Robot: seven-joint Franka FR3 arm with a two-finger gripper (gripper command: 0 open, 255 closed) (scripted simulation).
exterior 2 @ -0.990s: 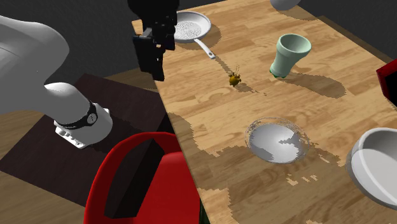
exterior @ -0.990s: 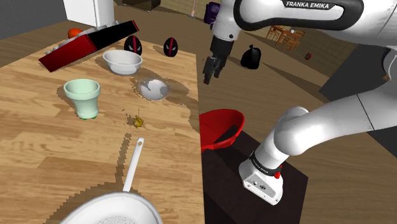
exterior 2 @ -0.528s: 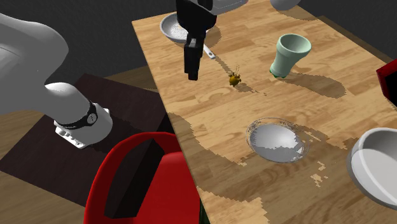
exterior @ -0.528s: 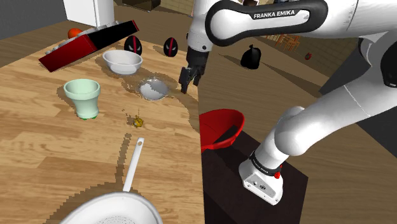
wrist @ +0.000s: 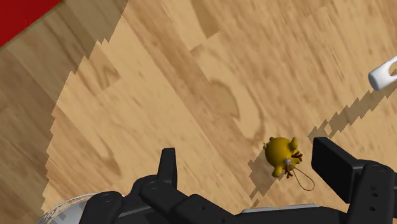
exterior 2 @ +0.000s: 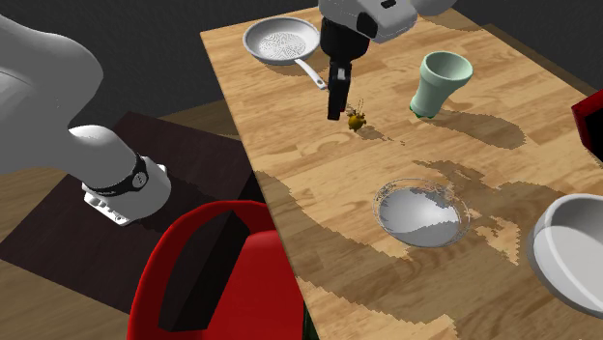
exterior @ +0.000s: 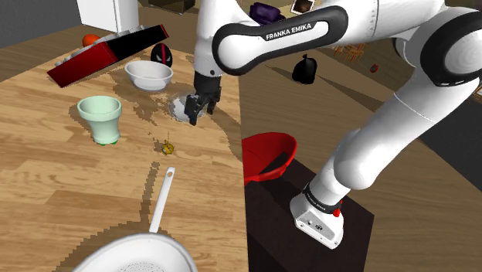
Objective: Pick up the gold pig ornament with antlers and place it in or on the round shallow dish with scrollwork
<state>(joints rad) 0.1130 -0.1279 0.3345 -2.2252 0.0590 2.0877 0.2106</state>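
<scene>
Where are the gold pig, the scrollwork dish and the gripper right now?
gold pig [wrist: 280,156]: wrist view, on its round body.
scrollwork dish [exterior 2: 417,218]: second exterior view, on its bare inner floor.
gripper [wrist: 246,154]: wrist view, midway between its open fingertips.

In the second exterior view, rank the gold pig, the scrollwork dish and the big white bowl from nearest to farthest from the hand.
1. Gold pig, on the table just below the open hand.
2. Scrollwork dish, mid-table, toward that view's lower right.
3. White bowl, at that view's right edge.
</scene>
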